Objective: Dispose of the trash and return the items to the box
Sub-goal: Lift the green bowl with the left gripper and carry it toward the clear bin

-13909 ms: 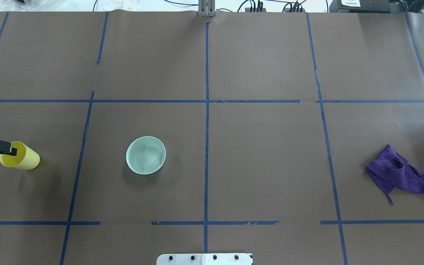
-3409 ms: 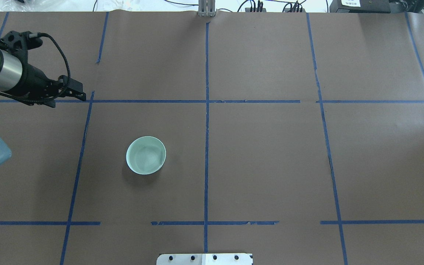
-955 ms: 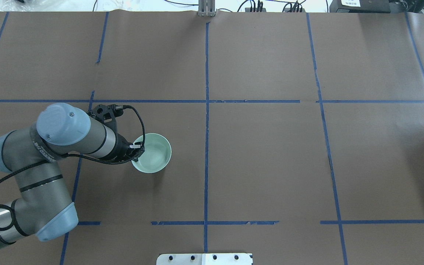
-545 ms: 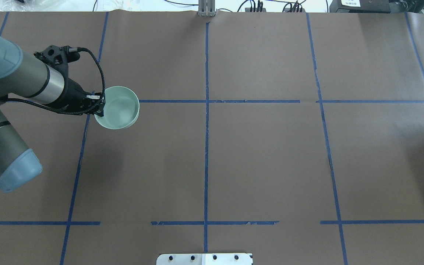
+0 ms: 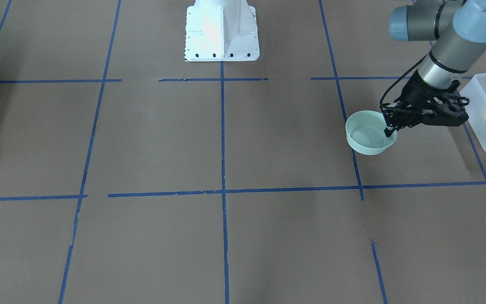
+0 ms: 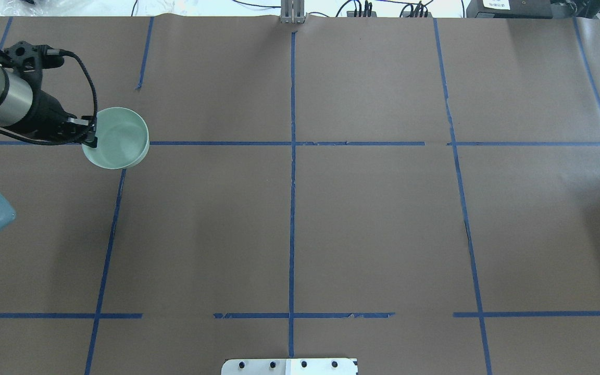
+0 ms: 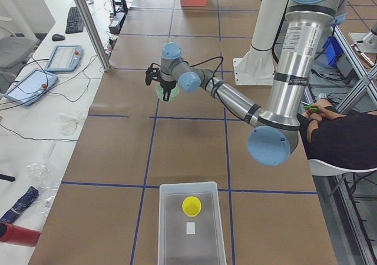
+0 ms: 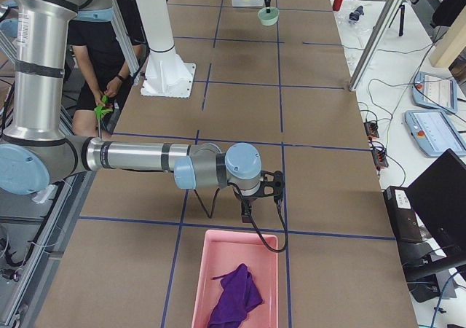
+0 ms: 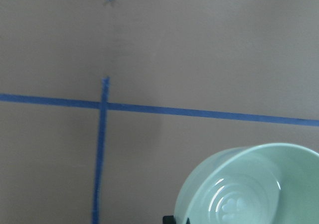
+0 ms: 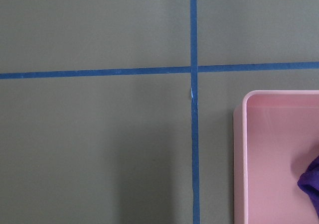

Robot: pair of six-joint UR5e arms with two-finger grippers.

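A rectangular translucent frosted-white plastic box sits at the table's left end, with a small tapered yellow plastic cup inside it. Near the box, the left gripper is clamped on the rim of a low round mint-green bowl, one finger inside, holding it lifted, probably to carry it boxward. The overhead view misses the box; the side view shows it. Farthest from the box, the right gripper hovers by a pink tray holding a purple cloth; it is wide open.
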